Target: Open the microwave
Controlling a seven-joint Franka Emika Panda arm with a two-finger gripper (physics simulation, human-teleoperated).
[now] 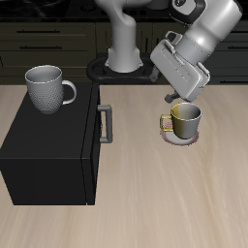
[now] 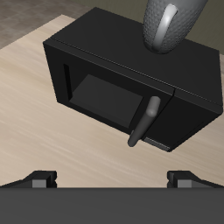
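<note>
The microwave is a large black box standing on the table, its door shut. Its grey bar handle is on the door face turned toward the middle of the table. In the wrist view the microwave shows with its greyish window and handle. My gripper hangs above the table, apart from the handle, over a yellow mug. In the wrist view my gripper is open and empty, its fingertips wide apart.
A grey-white mug stands on top of the microwave; it also shows in the wrist view. A yellow mug stands on a small plate beside the microwave's door side. Dark cabinets run behind the table.
</note>
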